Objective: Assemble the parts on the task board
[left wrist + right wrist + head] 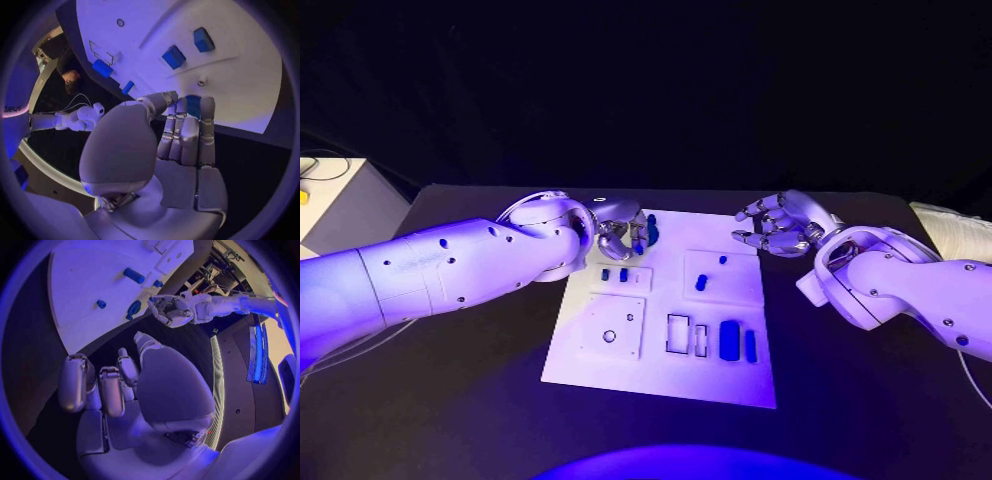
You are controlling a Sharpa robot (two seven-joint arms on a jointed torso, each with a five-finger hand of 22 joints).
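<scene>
The white task board point(661, 372) lies in the middle of the black table. Several blue parts are on it: two small ones point(615, 273) on the left, two pegs point(713, 271) in the middle, and two long ones point(737, 341) on the right beside empty rectangular slots point(678, 333). My left hand point(620, 234) hovers over the board's far left corner and pinches a long blue part point(648, 231) in its fingertips; the part point(194, 104) shows behind the fingers. My right hand point(783, 225) hangs past the far right corner, fingers curled in, holding nothing.
A white stand point(332, 200) with a cable is at the table's far left corner. A pale ribbed object point(952, 230) lies at the right edge. Bare black tabletop point(444, 400) surrounds the board.
</scene>
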